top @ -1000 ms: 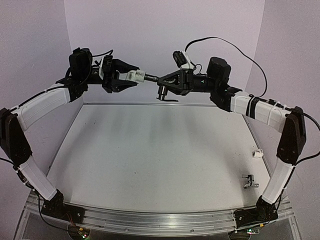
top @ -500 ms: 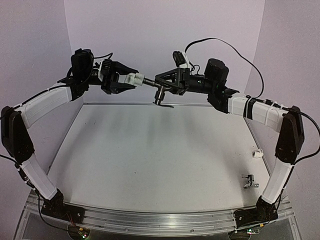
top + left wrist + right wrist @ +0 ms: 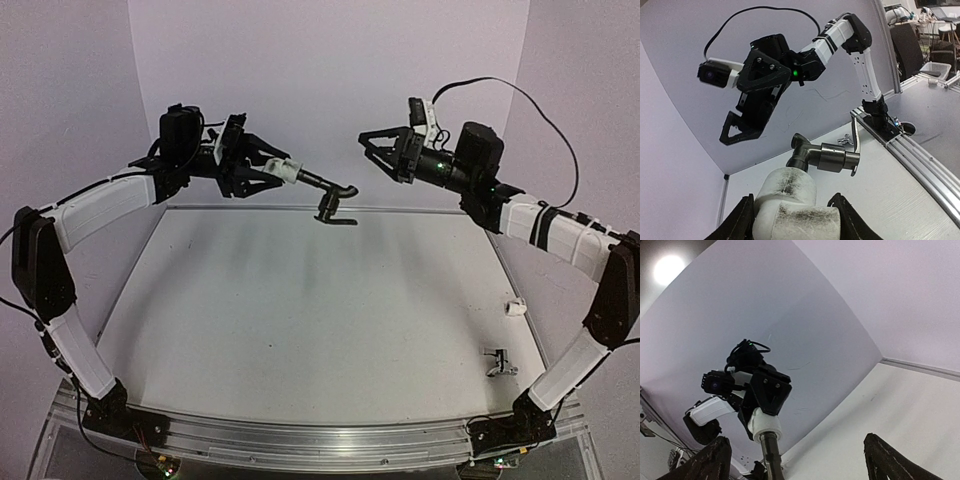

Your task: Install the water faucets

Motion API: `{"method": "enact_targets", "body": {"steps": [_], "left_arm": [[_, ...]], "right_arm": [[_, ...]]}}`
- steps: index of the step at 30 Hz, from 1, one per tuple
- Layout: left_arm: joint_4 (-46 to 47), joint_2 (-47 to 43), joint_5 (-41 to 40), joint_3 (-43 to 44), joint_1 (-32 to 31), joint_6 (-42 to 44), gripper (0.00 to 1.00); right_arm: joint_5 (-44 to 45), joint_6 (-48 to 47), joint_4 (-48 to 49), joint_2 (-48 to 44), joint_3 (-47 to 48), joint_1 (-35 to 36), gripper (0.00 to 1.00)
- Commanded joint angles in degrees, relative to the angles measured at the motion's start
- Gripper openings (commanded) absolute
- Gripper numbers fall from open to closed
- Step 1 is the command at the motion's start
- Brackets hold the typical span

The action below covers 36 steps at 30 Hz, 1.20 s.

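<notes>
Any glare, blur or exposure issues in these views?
Right wrist: a bright lamp blooms at top left, and its own fingers are dark silhouettes. Left wrist: the white fitting near the lens looks soft, the dark faucet sharper. Top external: even light, only faint shadows on the table.

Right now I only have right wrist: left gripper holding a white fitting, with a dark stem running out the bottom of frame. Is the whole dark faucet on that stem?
Observer: Yes. Top view shows the dark faucet sticking out of the white fitting in the left gripper, lever hanging down, all in the air.
Operator: Silver one?
Observer: The silver faucet lies on the table, near the right arm's base.
Operator: Another fitting?
Observer: One loose fitting lies on the table near its right edge, farther back than the silver faucet and apart from it.
</notes>
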Motion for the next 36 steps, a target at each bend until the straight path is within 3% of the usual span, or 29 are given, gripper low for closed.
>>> {"method": "enact_targets", "body": {"steps": [1, 5, 10, 17, 21, 28, 36], "left_arm": [[1.78, 1.17, -4.6, 5.23, 0.29, -13.91, 0.0], [2.23, 1.57, -13.57, 6.38, 0.29, -27.99, 0.0], [2.27, -0.58, -24.56, 5.38, 0.54, -44.16, 0.0], [2.07, -1.45, -26.52, 6.39, 0.9, -70.15, 0.0], [2.07, -2.9, -25.79, 4.13, 0.9, -81.92, 0.0], [2.06, -3.12, -23.78, 2.64, 0.9, -93.47, 0.0], [2.0, -4.94, -22.77, -1.71, 0.9, -96.69, 0.0]], "right_arm": [[3.32, -18.78, -9.69, -5.42, -0.16, -2.77, 0.93], [3.16, -38.02, -18.71, -7.08, 2.0, -3.09, 0.93], [3.55, -60.1, -23.03, -8.48, 1.76, -3.01, 0.92], [6.35, -76.52, -24.46, -6.97, 2.78, -2.54, 0.92], [6.79, -80.61, -24.46, -5.51, 3.45, -2.54, 0.92], [3.54, -77.57, -17.52, -2.24, 2.23, -0.99, 0.89], [-1.56, -71.55, -9.91, 1.4, 3.6, -0.09, 0.83]]}}
